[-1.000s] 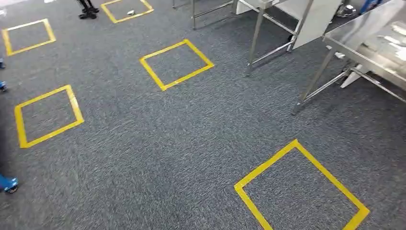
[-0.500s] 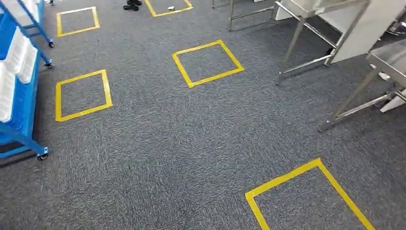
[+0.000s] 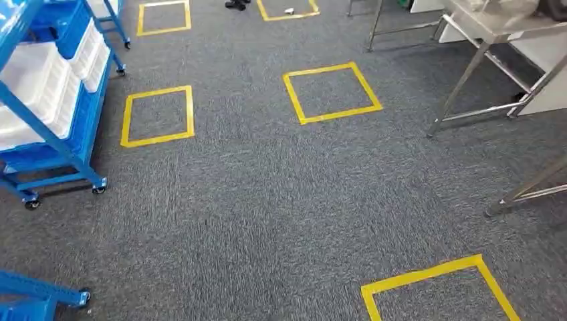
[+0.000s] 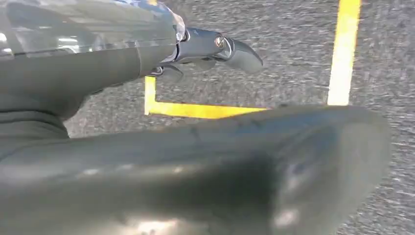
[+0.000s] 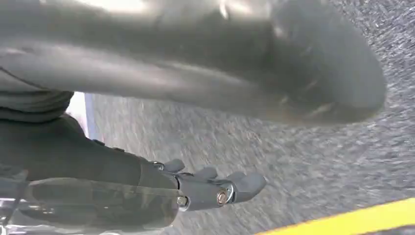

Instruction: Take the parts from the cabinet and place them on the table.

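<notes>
Cabinet: blue, wheeled, white bins, far left on carpet.
Left hand: fingers extended, holding nothing.
Right hand: likewise empty.

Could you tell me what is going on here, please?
The robot stands on grey carpet marked with yellow tape squares, holding nothing. A blue wheeled cabinet with white trays is on its left, and steel-legged tables on its right. The left hand and right hand hang over the floor with no part in them.
</notes>
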